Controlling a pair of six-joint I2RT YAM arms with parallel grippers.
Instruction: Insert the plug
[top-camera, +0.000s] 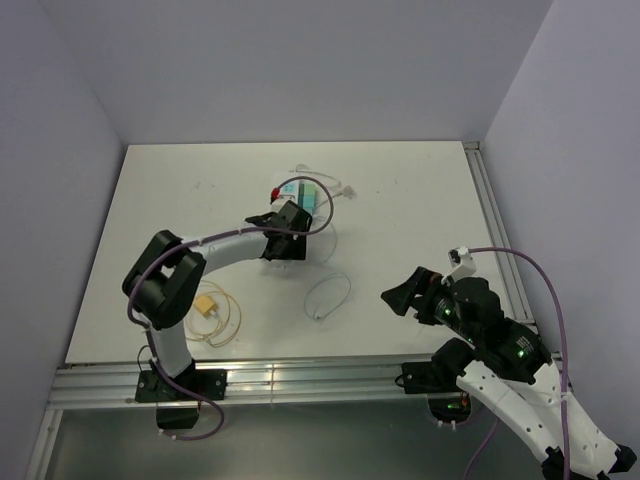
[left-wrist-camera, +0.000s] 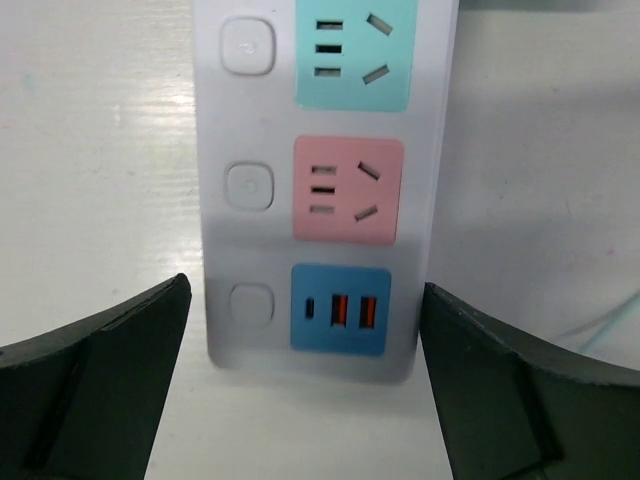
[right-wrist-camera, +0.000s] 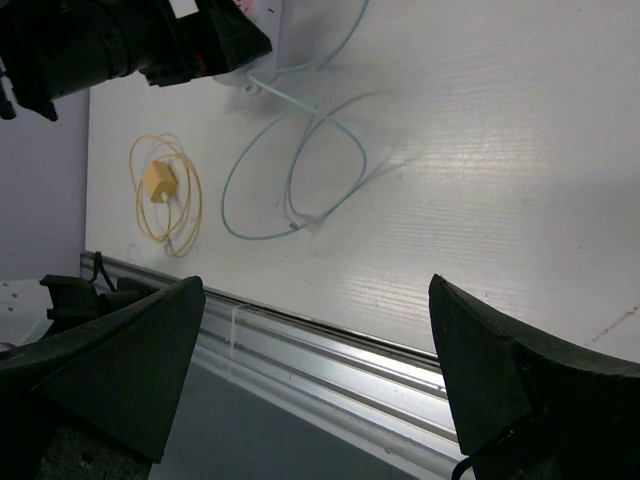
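Observation:
A white power strip (left-wrist-camera: 320, 180) with teal, pink and blue socket panels lies at the table's middle back (top-camera: 308, 198). My left gripper (left-wrist-camera: 305, 400) is open and empty, its fingers on either side of the strip's near end, by the blue USB panel (left-wrist-camera: 340, 308); in the top view it (top-camera: 280, 235) sits over the strip's front part. A yellow plug (top-camera: 206, 304) on a coiled yellow cable lies at the front left, also in the right wrist view (right-wrist-camera: 158, 180). My right gripper (top-camera: 400, 296) is open and empty above the table's front right (right-wrist-camera: 315, 370).
A thin pale teal cable (top-camera: 328, 295) lies looped between the two grippers and shows in the right wrist view (right-wrist-camera: 300, 170). A white cable (top-camera: 338, 187) lies beside the strip. The metal rail (right-wrist-camera: 330, 345) marks the table's front edge.

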